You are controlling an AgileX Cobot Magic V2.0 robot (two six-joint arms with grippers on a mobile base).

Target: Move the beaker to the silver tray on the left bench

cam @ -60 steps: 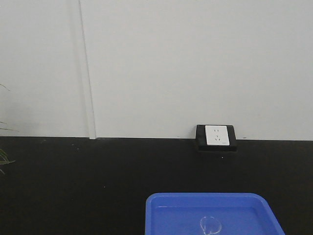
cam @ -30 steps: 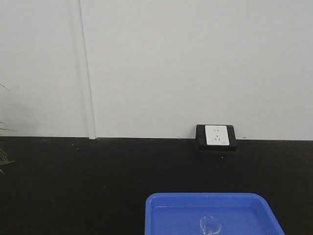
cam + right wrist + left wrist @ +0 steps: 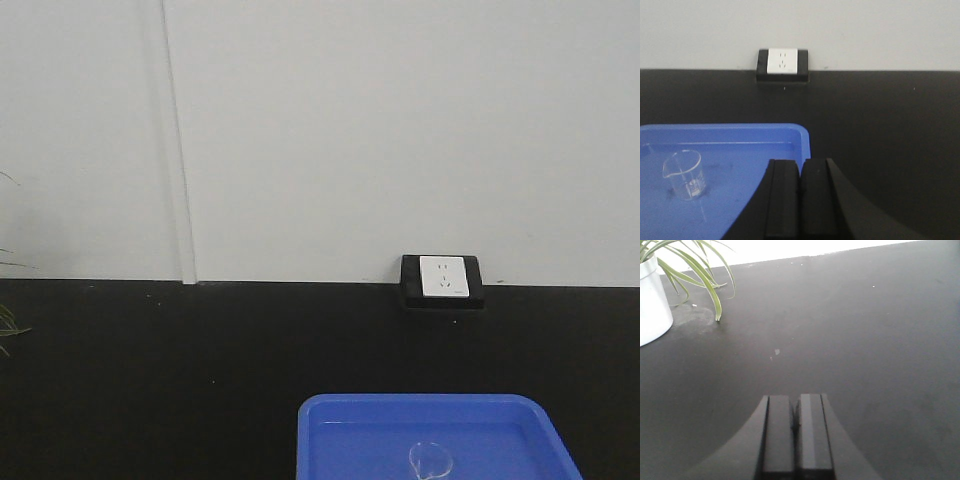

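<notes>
A small clear beaker (image 3: 685,175) stands upright inside a blue tray (image 3: 801,136), toward its left half as the right wrist camera sees it, on a black worktop (image 3: 200,380) backed by a white wall (image 3: 350,130) with a wall socket (image 3: 443,277). We see the right gripper (image 3: 801,165) poised just beside the blue tray's right rim, its jaws pressed together with nothing between them, the beaker off to its left and untouched. The left gripper (image 3: 795,402) is likewise clenched and empty, hanging above bare worktop near a potted plant (image 3: 651,300).

Neither the silver tray nor the left bench appears in any view, so we judge the task to be at its start, with the pickup not yet made.

We read the beaker as light, rigid and breakable thin glass, with smooth walls likely to slip under a loose pinch and to crack under a hard one. It looks empty. Its pouring spout points left and toward the camera. We would take hold across the straight cylindrical wall at about mid-height, one pad on each side and clear of the spout, with the jaws first opened wider than the rim. The tray's raised edge stands between gripper and glass, so we would expect an approach from above, not a sideways sweep.
</notes>
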